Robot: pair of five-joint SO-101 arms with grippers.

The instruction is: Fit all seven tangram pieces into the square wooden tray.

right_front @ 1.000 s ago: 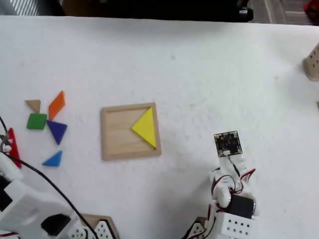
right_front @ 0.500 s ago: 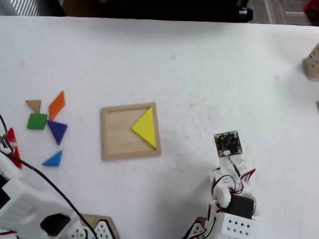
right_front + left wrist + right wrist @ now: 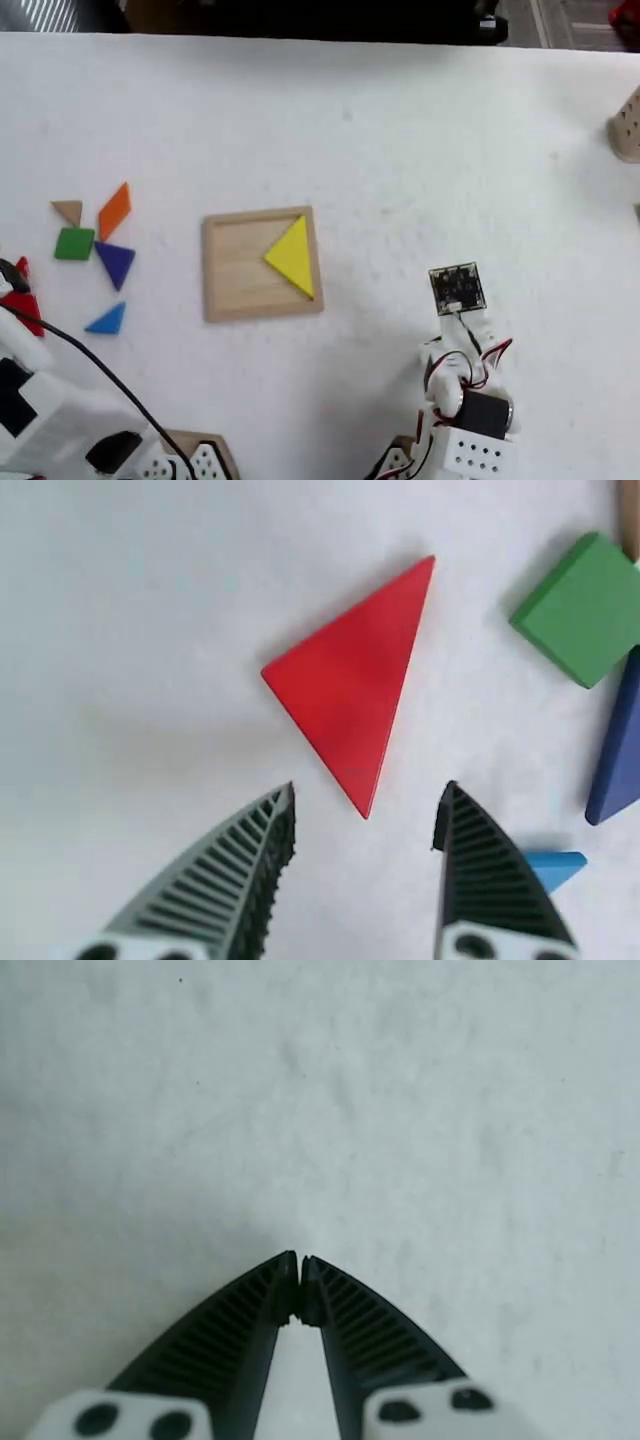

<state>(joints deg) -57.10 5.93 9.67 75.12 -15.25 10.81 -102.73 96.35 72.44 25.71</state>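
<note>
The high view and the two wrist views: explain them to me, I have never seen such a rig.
Two robot arms sit side by side at a white table; each ends in a pincer with a camera on its wrist. The high view looks down from a fixed camera: the left arm at lower left, the right arm at lower right. On the table lies a square wooden tray with a yellow triangle in it. Left of it lie loose pieces: an orange piece, a tan triangle, a green square, a dark blue triangle, a light blue triangle and a red triangle. The left wrist view shows the left pincer open over a corner of the red triangle, not gripping it. The right wrist view shows the right pincer shut over the table, holding nothing.
</note>
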